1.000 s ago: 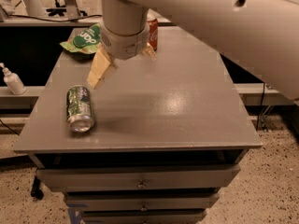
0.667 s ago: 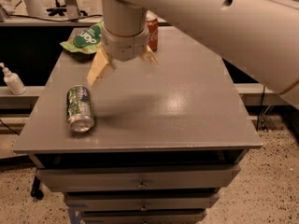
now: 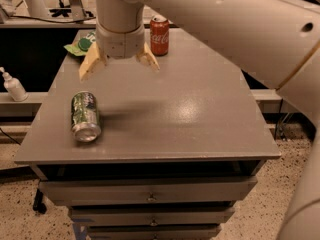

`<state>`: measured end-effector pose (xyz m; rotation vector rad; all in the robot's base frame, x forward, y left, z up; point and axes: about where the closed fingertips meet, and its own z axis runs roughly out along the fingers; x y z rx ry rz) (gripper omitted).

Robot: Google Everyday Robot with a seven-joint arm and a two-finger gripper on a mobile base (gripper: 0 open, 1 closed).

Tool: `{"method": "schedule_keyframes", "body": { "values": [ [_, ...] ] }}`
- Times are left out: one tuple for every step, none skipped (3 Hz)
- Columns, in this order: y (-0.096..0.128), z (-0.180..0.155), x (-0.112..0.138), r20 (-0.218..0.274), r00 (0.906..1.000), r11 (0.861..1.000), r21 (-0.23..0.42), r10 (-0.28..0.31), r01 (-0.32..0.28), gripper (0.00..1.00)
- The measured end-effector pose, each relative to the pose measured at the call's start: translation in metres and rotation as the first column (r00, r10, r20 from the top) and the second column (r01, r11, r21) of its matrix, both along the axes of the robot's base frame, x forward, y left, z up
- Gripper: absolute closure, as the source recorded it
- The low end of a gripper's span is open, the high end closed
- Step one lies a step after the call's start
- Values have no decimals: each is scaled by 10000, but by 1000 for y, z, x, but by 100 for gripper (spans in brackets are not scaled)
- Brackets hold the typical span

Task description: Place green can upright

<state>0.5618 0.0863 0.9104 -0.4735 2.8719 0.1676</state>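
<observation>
Right now I see the gripper [image 3: 120, 64] hanging over the back left part of the table [image 3: 200, 109], its two fingers spread apart with nothing between them. The green can [image 3: 85, 116] lies on its side near the table's front left edge, one silver end facing the front, clear of the gripper. A red can [image 3: 159, 35] stands upright at the back, and a green bag [image 3: 79, 45] peeks out behind the arm.
</observation>
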Motion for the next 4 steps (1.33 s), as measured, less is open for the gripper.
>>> {"method": "schedule_keyframes", "body": {
  "values": [
    [27,3,12,155,9995,9995,175,-267,264,0],
    [58,-6,18,88,9999,9995,266,-143,140,0],
    [87,-14,14,-56,9999,9992,373,129,-126,0],
    [106,-21,0,-270,9990,9985,424,362,-350,0]
  ]
}}
